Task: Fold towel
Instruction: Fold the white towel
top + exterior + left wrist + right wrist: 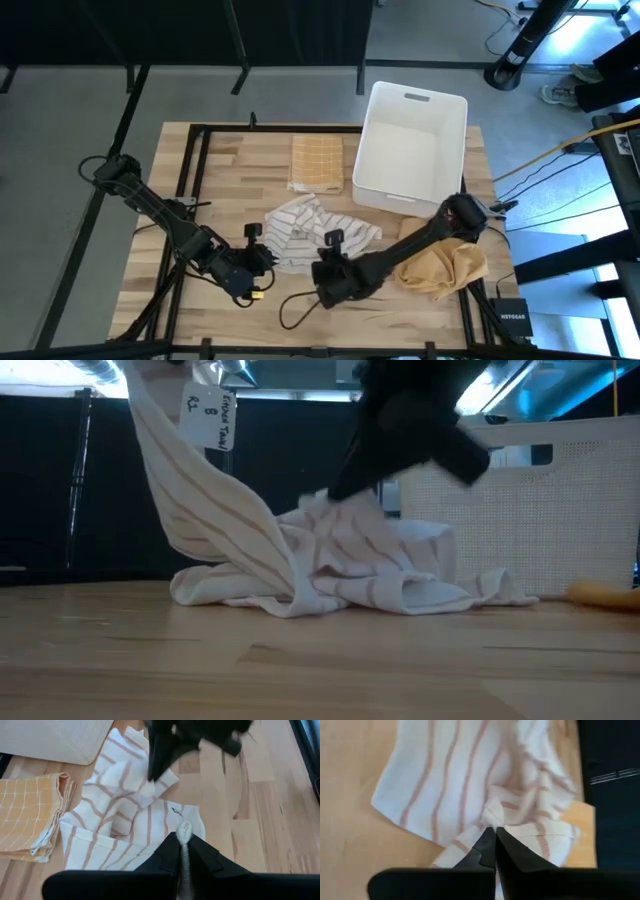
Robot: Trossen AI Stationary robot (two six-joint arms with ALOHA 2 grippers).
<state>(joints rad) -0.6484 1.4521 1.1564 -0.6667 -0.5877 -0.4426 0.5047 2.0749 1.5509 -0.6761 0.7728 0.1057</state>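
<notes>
A white towel with tan stripes (312,232) lies crumpled at the table's middle. In the low view one end of it (190,490) is drawn up high, a label (212,418) dangling near the top, and the rest (380,575) is heaped on the wood. My left gripper (184,851) is at the towel's near-left side (262,258), shut on cloth. My right gripper (494,837) is at its near-right side (325,266), its shut fingers at the top of the heap (345,485). My left gripper pinches a narrow bunched edge of the striped towel (184,831) between its two fingers. That end is lifted well above the table and slopes down to the heap, which stays on the wood. My right gripper's shut fingertips meet a raised fold (494,819) in the towel's crumpled middle, coming from above at a slant. How much cloth is between them I cannot tell. This part of the towel is raised off the table.
A folded yellow checked towel (317,162) lies toward the far edge. A white bin (410,145) stands at the far right. A mustard cloth (445,268) is bunched under the right arm. A dark cable (292,310) loops near the front edge. Bare wood shows at the left.
</notes>
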